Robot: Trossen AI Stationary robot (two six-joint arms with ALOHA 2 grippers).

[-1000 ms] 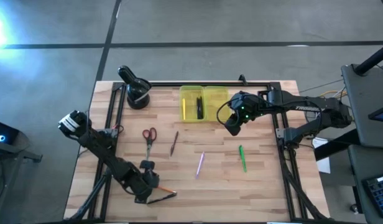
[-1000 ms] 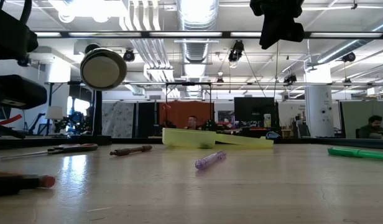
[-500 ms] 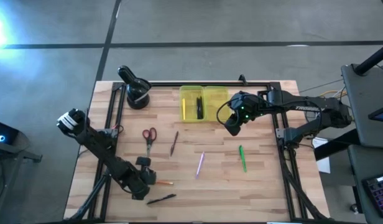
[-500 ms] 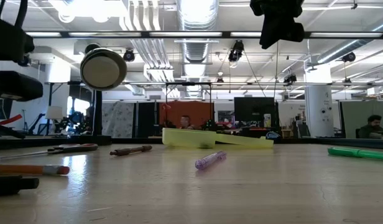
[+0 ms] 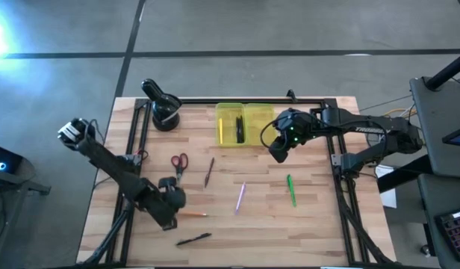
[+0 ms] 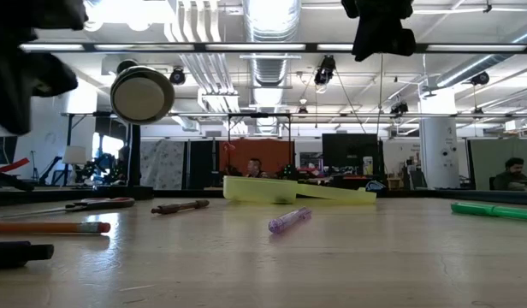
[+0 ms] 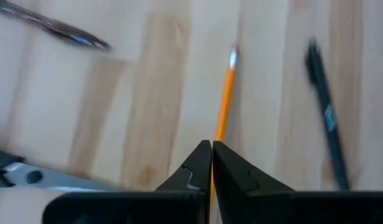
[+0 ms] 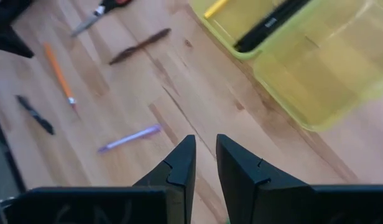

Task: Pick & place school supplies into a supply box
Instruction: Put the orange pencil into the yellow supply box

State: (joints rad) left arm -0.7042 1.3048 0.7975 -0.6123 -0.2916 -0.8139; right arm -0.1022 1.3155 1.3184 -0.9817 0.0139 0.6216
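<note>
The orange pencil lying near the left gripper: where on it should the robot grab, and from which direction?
Probably mid-shaft, from straight above. The orange pencil lies flat on the table, thin and straight, with bare wood on both sides, so the left gripper could open its shut fingers across the pencil's width and close on the middle to keep it balanced.

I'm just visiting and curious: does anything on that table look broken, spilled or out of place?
Nothing looks damaged or spilled. Supplies simply lie scattered on the table: scissors, an orange pencil, a black pen. The yellow supply box lies open.

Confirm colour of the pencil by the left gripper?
Orange wooden pencil, pale-tipped; clearest in the left wrist view.
</note>
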